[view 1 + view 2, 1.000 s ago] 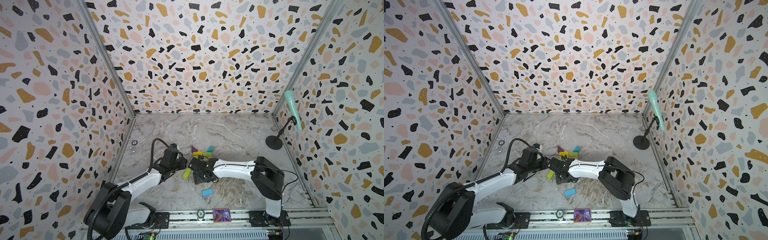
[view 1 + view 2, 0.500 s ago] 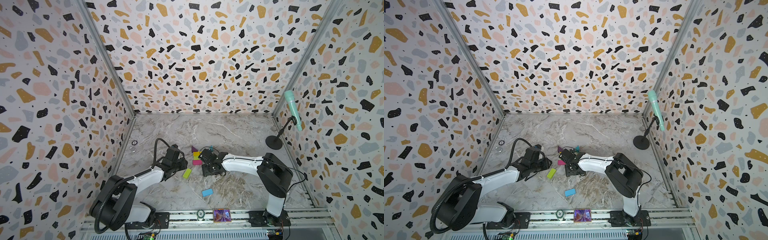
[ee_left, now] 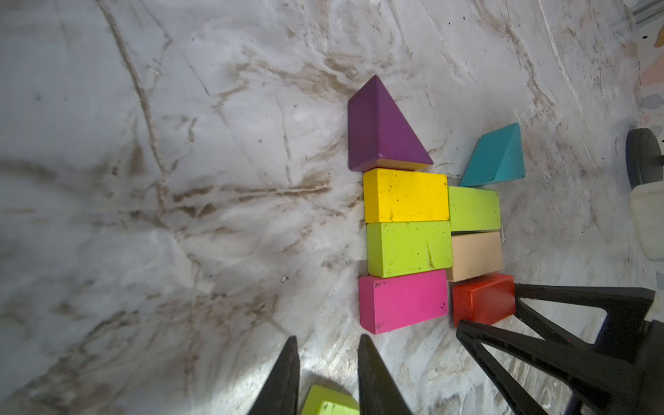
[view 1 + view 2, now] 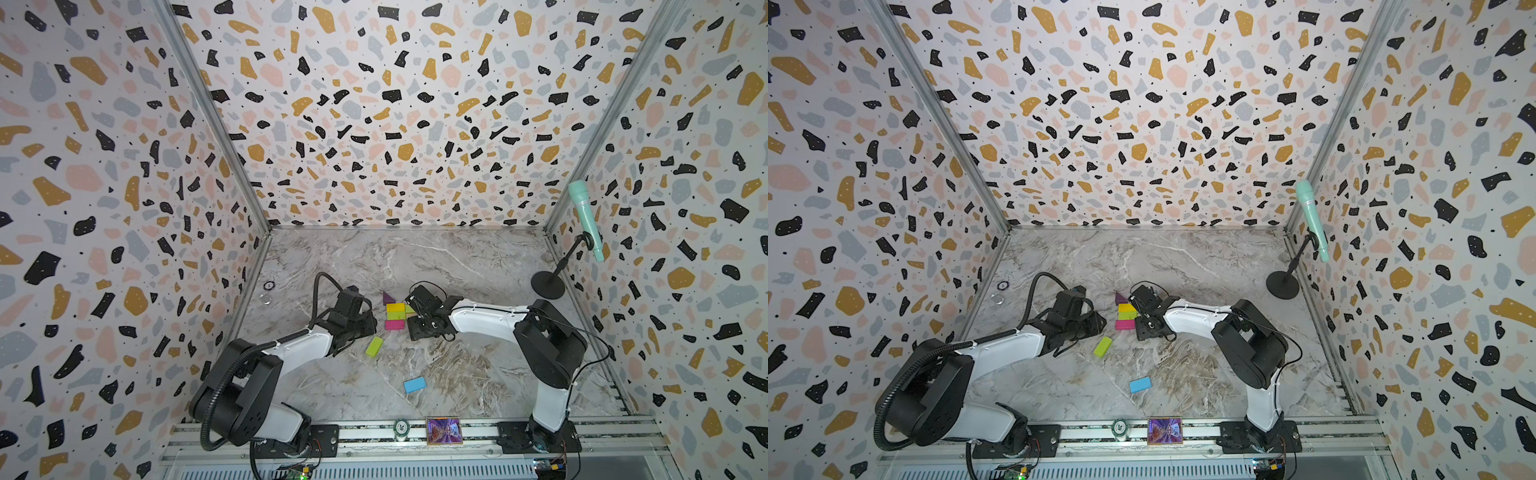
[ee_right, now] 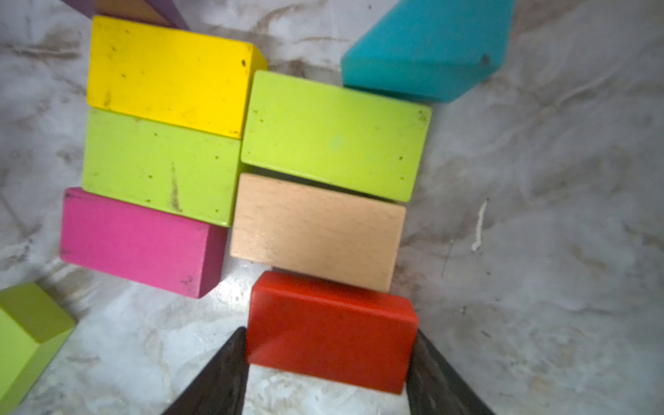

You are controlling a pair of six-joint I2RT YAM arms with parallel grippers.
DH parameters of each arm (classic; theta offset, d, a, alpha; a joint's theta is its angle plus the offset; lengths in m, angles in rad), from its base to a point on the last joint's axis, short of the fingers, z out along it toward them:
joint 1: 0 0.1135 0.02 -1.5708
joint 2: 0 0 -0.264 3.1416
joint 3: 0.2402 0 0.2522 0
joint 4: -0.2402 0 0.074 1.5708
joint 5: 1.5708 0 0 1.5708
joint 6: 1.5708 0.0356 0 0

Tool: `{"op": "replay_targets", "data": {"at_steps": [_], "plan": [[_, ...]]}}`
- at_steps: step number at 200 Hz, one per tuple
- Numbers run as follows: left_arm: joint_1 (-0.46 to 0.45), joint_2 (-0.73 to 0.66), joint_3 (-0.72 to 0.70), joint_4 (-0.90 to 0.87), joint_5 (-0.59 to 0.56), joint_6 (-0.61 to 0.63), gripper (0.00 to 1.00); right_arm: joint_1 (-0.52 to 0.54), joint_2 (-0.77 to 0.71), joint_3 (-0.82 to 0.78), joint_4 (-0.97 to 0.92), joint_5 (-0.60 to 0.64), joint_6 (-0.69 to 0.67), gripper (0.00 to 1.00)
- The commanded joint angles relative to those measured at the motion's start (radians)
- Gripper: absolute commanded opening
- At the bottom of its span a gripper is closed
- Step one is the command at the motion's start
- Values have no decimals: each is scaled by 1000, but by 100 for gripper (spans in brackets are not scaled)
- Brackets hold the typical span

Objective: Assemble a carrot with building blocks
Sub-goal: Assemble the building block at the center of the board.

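Your right fingers (image 5: pixel 215 381) are clamping the red block (image 5: pixel 332 323) by its short ends, holding it just beside the tan block (image 5: pixel 318 230), at one end of the carrot (image 3: pixel 409 248) (the purple triangle (image 3: pixel 381 125) and teal triangle (image 3: pixel 497 154) are sitting at the other end). Your left fingers (image 3: pixel 285 381) are standing slightly apart, gripping nothing, near the carrot's magenta block (image 3: pixel 402 301). A lime block (image 4: pixel 374 346) and a light blue block (image 4: pixel 414 384) are lying on the tabletop (image 4: pixel 457 257), apart from the carrot.

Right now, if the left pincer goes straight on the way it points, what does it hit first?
Most likely the pink block, lying just ahead of the left pincer. In the wrist view the pincer lines up with only the block's near corner, so it may just clip it.
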Motion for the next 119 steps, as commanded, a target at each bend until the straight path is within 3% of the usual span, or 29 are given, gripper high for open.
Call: {"op": "replay_targets", "data": {"at_steps": [1, 65, 98, 119], "plan": [[-4, 12, 32, 11, -10, -8, 30, -12, 34, 12, -13, -38, -17, 66], [-12, 34, 46, -7, -12, 3, 26, -17, -73, -7, -7, -40, 5, 77], [-13, 48, 55, -17, -27, 7, 20, -19, -193, -62, -21, -15, 35, 76], [-13, 70, 64, -24, -37, 16, 16, -48, -276, -140, 5, -16, 45, 71]]}}
